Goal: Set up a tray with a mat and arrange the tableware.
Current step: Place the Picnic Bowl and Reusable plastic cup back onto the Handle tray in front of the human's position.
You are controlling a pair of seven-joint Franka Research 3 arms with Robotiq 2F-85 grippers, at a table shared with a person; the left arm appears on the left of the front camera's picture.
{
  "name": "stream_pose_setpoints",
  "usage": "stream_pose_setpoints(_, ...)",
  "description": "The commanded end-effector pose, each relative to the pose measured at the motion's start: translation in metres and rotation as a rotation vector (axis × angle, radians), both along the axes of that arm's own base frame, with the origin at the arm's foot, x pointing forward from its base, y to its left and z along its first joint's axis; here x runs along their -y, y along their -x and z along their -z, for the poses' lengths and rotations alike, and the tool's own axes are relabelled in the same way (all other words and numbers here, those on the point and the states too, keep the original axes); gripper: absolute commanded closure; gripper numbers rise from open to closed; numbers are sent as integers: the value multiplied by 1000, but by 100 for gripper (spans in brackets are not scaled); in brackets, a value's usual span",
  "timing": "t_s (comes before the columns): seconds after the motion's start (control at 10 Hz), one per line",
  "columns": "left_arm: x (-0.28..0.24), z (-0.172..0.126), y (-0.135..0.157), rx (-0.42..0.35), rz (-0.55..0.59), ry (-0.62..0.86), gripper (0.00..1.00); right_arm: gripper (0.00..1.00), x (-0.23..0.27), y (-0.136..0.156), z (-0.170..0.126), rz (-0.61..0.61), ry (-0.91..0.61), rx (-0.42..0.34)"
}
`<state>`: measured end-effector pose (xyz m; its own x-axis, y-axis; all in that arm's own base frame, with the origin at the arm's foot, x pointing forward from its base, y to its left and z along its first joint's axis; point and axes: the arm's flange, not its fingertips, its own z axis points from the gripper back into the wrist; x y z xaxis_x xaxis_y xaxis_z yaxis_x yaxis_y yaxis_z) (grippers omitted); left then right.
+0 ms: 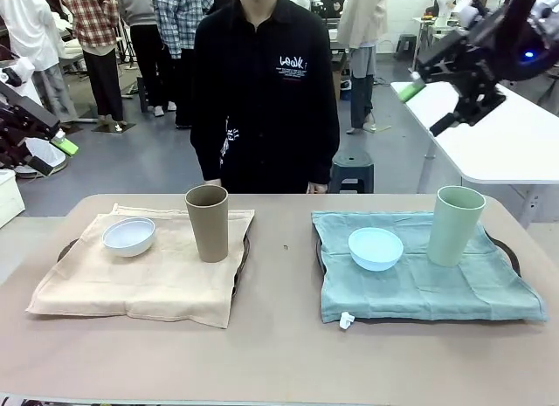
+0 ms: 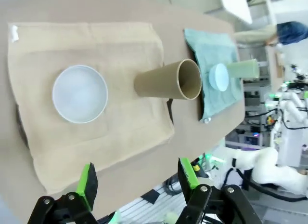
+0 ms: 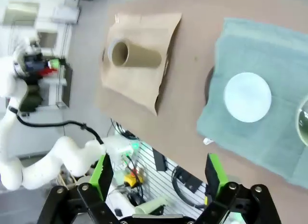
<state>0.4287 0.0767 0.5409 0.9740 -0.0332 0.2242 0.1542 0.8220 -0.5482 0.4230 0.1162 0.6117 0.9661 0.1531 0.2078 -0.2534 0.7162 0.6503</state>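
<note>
A: What do the arms look like?
B: White links, each black end effector [image 2: 137, 183] tipped with green pads [image 3: 214, 170].
A: And the person [image 1: 265, 92]?
B: Black long-sleeved top, white chest print

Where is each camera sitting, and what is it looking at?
Front view: between the arms, facing across the table at the person; both raised grippers show.
Left wrist view: high up, looking down past its open green fingers at the white bowl and tan-brown cup.
Right wrist view: high up, over the light blue bowl.
All three share the tan-brown cup.
</note>
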Motion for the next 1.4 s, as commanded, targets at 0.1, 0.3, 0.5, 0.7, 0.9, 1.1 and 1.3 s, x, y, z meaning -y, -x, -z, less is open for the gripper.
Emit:
stream_pose_setpoints(0.1,-21,-10,10,37,-12,268,12,0,68,-12,5,108,-335,-110)
stream_pose_setpoints(0.3,-53,-15,27,71,-66,486,12,0,176,-3,42,313,-694,-236)
stream_pose_setpoints(0.5,-61,-16,28,10,-49,617,12,0,223,24,72,378,-873,-328)
stream_pose_setpoints(0.7,-63,-20,37,39,-79,562,12,0,234,25,59,293,-688,-268)
stream_pose_setpoints(0.9,-63,-20,37,39,-79,562,12,0,234,25,59,293,-688,-268)
stream_pose_setpoints(1.1,-63,-20,37,39,-79,562,12,0,234,25,59,293,-688,-268)
stream_pose_setpoints(1.3,-63,-20,37,39,-79,562,12,0,234,25,59,293,-688,-268)
